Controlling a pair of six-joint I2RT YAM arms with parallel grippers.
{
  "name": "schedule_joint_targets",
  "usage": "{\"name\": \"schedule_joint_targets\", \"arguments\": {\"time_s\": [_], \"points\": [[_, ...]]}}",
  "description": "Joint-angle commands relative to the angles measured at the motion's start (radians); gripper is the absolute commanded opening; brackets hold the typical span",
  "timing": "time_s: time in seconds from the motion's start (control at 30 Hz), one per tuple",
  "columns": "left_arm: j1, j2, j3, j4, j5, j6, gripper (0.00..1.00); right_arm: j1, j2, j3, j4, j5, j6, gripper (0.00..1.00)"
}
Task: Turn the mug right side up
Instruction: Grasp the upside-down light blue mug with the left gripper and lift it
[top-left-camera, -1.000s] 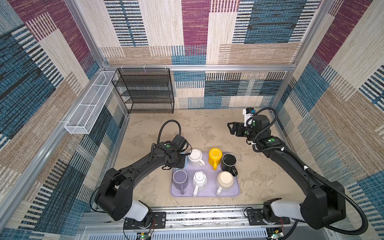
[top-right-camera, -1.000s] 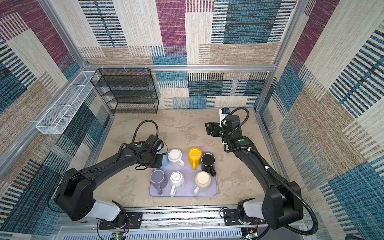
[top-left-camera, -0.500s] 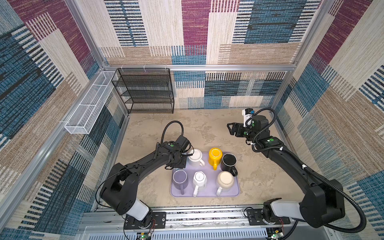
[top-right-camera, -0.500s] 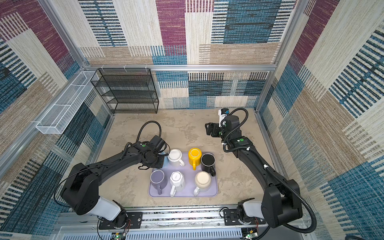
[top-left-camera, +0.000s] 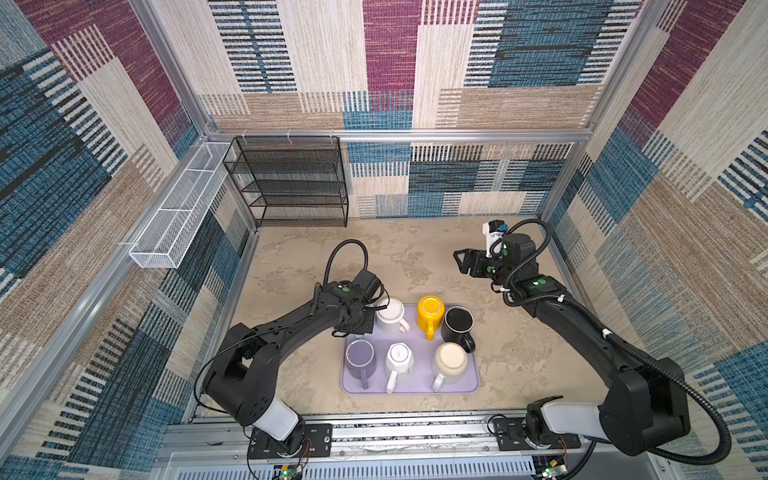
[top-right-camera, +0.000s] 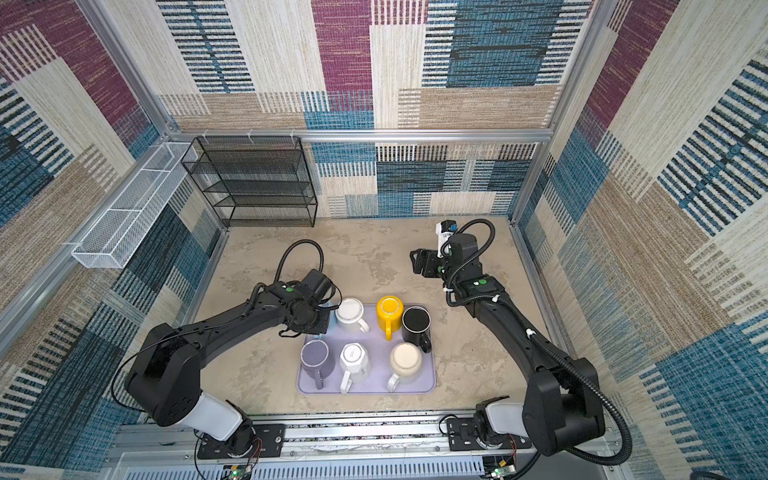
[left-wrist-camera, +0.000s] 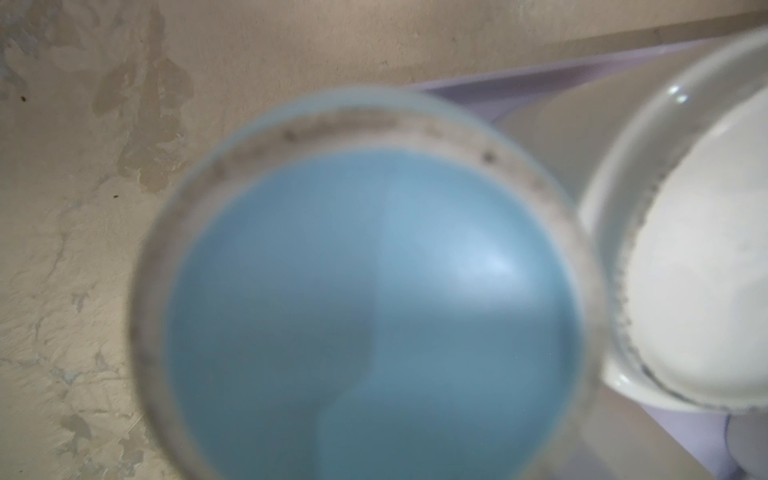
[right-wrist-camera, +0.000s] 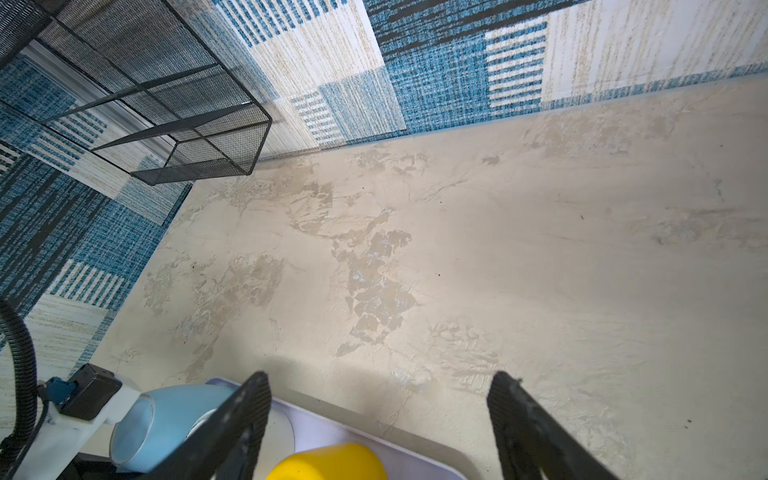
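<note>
Left arm (top-left-camera: 299, 320) has leaned in over the lilac tray (top-left-camera: 415, 385); left gripper (top-left-camera: 360, 325) has closed, apparently on the inverted blue mug (left-wrist-camera: 374, 311) at the tray's far-left corner, fingers hidden. Right gripper (right-wrist-camera: 379, 376) hangs open, empty. Grasp made; next, lift clear and roll upright.

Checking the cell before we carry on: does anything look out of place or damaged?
The light blue mug sits in the back row on the tray, crowded beside the white mug at the far left corner. The tabletop coating is flaked in patches.
</note>
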Motion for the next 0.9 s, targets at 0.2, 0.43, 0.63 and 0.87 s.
{"name": "schedule_joint_targets", "arguments": {"time_s": [0.2, 0.43, 0.63, 0.87], "points": [[0.000, 0.010, 0.018, 0.008, 0.001, -0.018, 0.00, 0.000, -0.009, -0.016, 0.056, -0.019, 0.007, 0.84], [0.001, -0.016, 0.030, 0.019, 0.022, -0.003, 0.00, 0.001, -0.005, -0.033, 0.083, -0.046, 0.024, 0.84], [0.000, -0.021, 0.055, -0.007, -0.015, -0.016, 0.00, 0.001, 0.003, -0.042, 0.098, -0.055, 0.028, 0.84], [0.002, -0.035, 0.075, -0.021, -0.060, -0.002, 0.00, 0.001, 0.020, -0.038, 0.106, -0.074, 0.035, 0.84]]}}
